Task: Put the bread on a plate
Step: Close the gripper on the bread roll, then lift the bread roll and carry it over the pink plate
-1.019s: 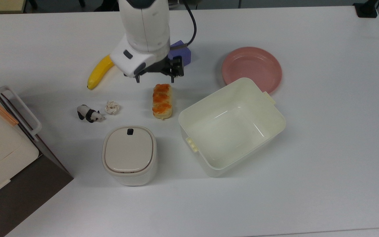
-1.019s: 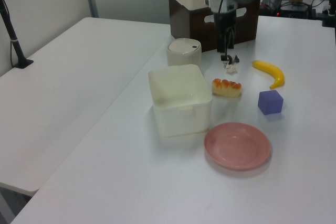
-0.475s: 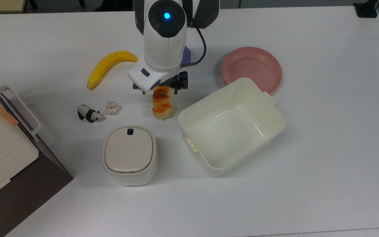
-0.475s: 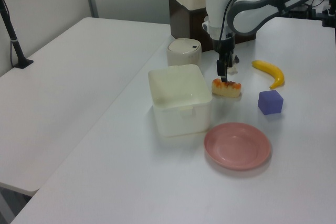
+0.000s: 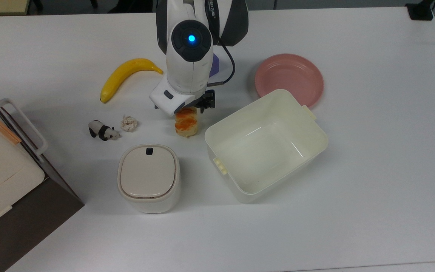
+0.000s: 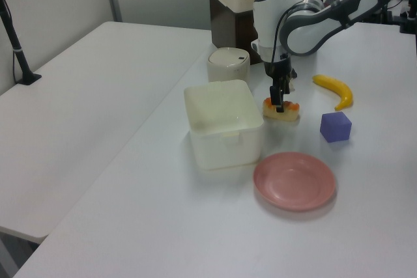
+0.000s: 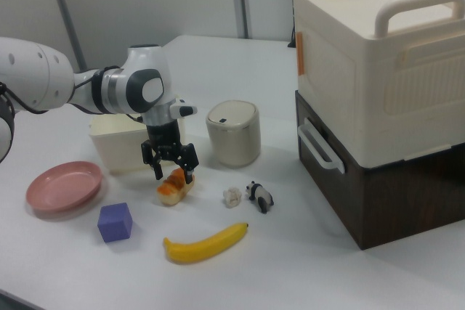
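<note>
The claw (image 7: 173, 171) hangs spread astride the bread (image 7: 174, 185), one finger on each side, the bun lying flat mid-tabletop (image 5: 372, 189) just beside the cream tub (image 5: 266, 145), while the pink plate (image 5: 289, 77) sits behind the tub toward the top view's upper edge.

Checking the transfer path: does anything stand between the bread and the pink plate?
No. In the top view, the cream tub's far corner overlaps the plate's near rim, beside the straight line from the bread. The pincer is open over the bread, nothing between them.
</note>
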